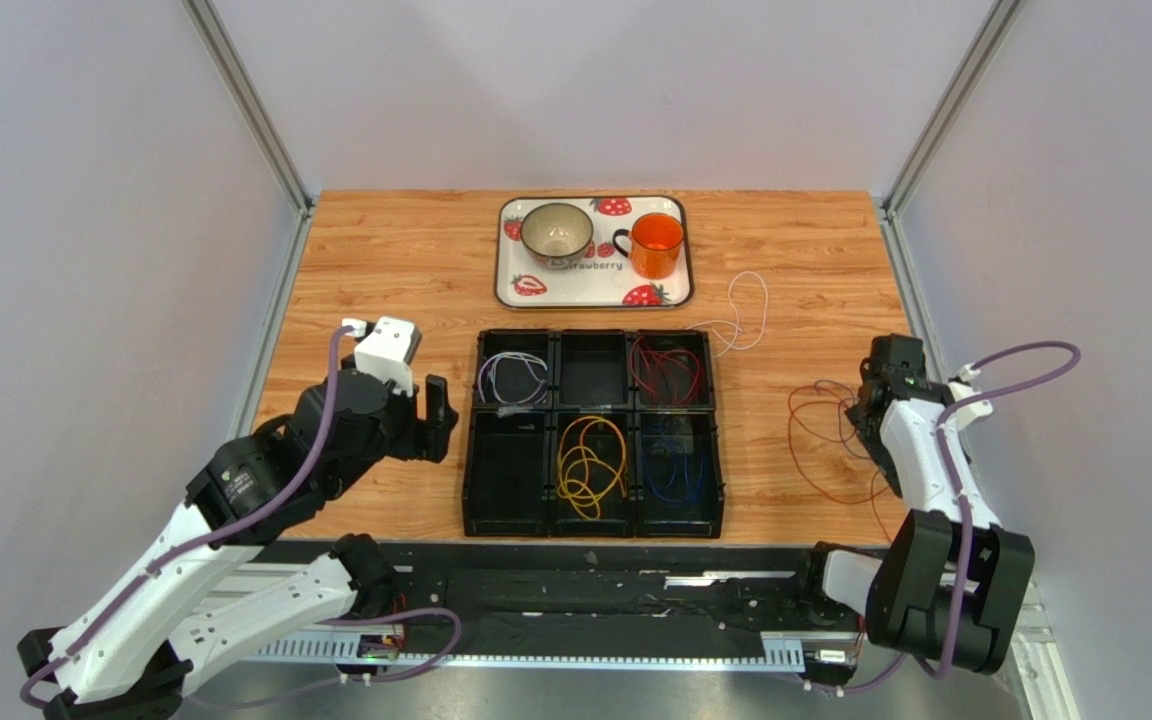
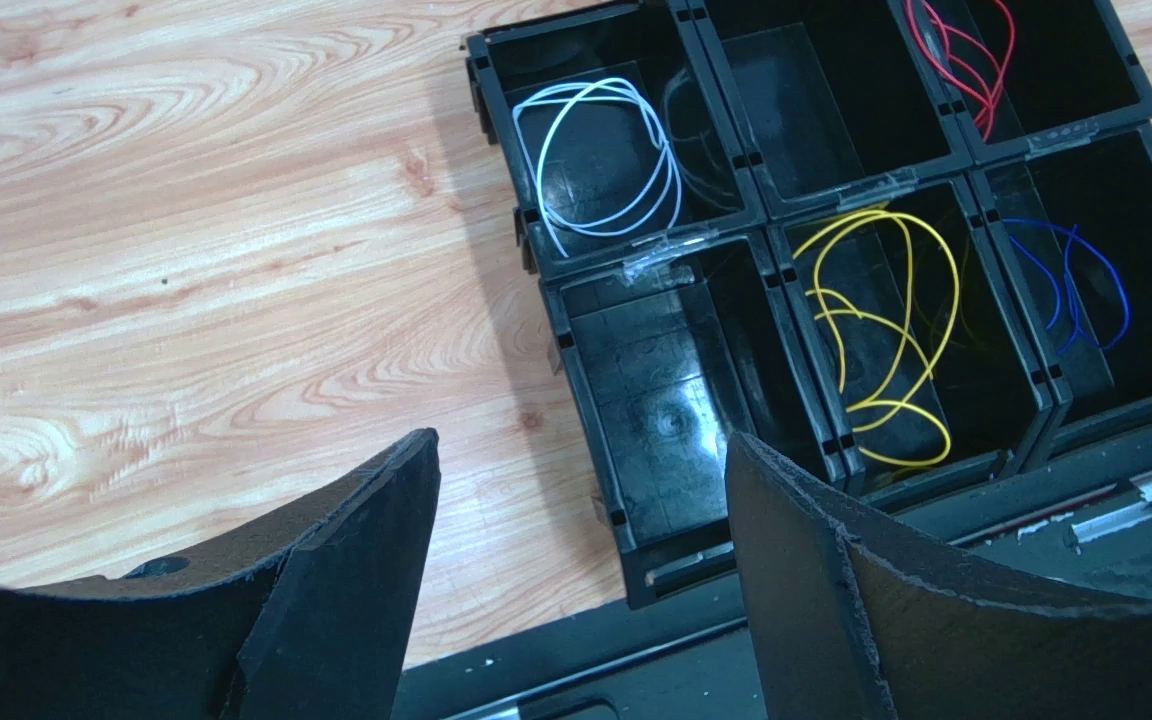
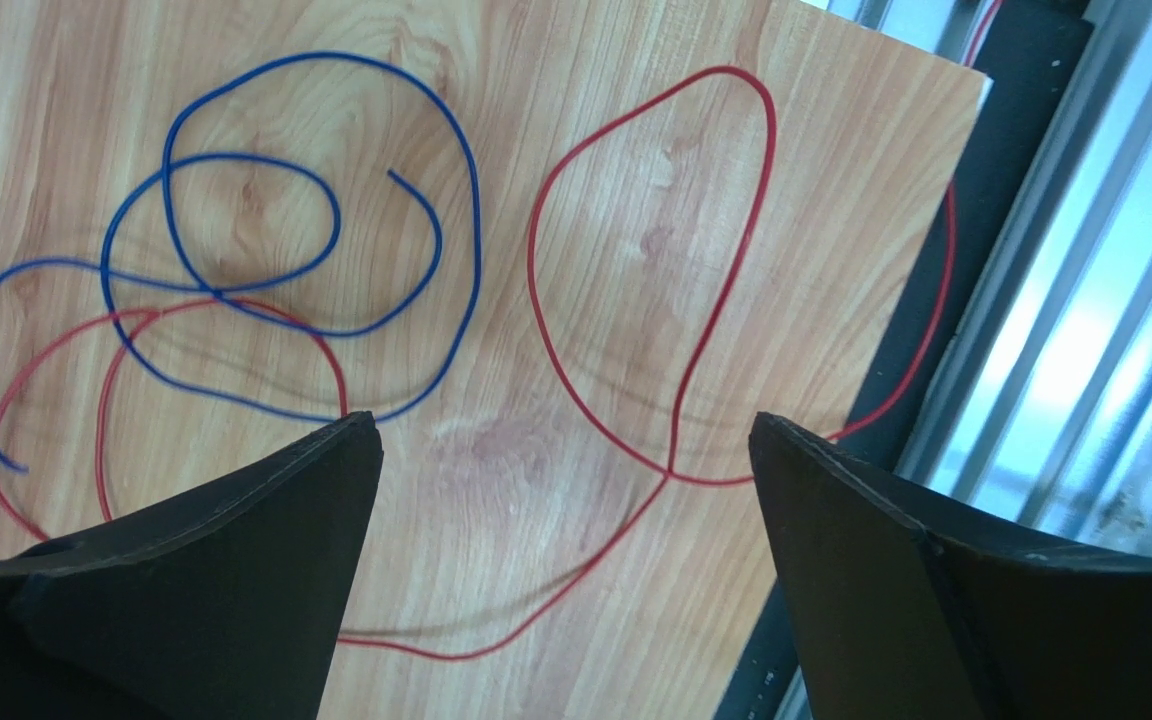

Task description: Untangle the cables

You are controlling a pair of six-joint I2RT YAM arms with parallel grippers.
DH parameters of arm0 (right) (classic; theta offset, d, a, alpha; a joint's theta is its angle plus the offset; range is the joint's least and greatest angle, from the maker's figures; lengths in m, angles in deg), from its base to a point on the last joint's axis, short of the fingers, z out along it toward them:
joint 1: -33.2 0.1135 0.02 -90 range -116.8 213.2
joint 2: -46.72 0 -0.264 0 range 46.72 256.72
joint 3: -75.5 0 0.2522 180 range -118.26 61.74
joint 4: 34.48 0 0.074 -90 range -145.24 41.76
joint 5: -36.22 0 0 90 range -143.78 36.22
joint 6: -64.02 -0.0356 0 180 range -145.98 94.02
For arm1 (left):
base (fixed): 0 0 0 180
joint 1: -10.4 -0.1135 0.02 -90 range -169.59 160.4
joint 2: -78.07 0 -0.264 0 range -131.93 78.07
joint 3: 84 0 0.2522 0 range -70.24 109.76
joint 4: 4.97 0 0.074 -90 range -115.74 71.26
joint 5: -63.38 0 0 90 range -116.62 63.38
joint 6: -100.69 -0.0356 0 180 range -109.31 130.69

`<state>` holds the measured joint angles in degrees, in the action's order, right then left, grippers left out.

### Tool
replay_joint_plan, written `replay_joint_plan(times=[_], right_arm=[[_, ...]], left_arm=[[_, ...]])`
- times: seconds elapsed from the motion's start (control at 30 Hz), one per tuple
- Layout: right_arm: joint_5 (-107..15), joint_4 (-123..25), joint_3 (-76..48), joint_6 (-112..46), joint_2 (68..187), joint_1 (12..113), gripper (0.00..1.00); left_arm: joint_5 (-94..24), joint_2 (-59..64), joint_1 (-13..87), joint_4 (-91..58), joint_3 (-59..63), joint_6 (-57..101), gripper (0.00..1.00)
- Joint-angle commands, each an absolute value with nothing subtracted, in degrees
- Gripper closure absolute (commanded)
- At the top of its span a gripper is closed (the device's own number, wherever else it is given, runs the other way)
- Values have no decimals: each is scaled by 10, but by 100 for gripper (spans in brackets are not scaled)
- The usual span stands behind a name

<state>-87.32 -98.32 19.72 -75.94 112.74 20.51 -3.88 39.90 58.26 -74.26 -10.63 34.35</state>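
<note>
Wooden table (image 1: 387, 270): recorded with black six-compartment organizer (image 1: 594, 408) at centre. Left gripper (image 2: 582, 450): jaws spread, nothing held, positioned above table left of organizer. Right gripper (image 3: 567, 428): jaws spread, nothing held, positioned above loose red cable (image 3: 533, 248) and blue cable (image 3: 312, 57), overlapped near table's right edge.

We see bright, even light from above on the pale wood-grain tabletop (image 1: 387, 255), where shadows are soft. In the left wrist view the glossy black plastic six-compartment bin (image 2: 657, 405) shows dull reflections on its floors. In the right wrist view the thin red wire (image 3: 533, 248) casts a faint grey shadow beside itself, and the silvery metal rail (image 3: 1078, 345) is washed out by glare (detail lost there).
</note>
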Motion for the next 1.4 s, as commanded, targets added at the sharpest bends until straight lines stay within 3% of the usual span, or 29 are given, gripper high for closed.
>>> replay_joint_plan(times=[0.0, 0.13, 0.47, 0.53, 0.57, 0.63, 0.67, 0.7, 1.1, 1.37], right_arm=[[-808, -890, 211, -724, 1159, 150, 0], [-751, -824, 238, -704, 1178, 100, 0], [-718, -773, 221, -716, 1256, 98, 0], [-697, -758, 218, -708, 1263, 98, 19], [-693, -757, 215, -709, 1270, 98, 24], [-676, -742, 211, -698, 1282, 99, 48], [-663, -732, 210, -690, 1289, 99, 68], [-625, -727, 204, -685, 1306, 99, 99], [-424, -674, 103, -642, 1390, 254, 100], [-463, -773, -5, -630, 1319, 314, 100]], left_arm=[[-42, 398, 580, -725, -107, 332, 22], [-45, 391, 580, -725, -107, 332, 22], [-51, 381, 580, -723, -107, 329, 22], [-51, 383, 580, -723, -107, 330, 22], [-50, 383, 580, -723, -107, 330, 22], [-49, 386, 580, -724, -107, 330, 22], [-48, 386, 580, -724, -107, 331, 22], [-47, 390, 580, -724, -107, 331, 22], [-25, 398, 580, -731, -106, 338, 22], [-22, 408, 580, -733, -105, 340, 22]])
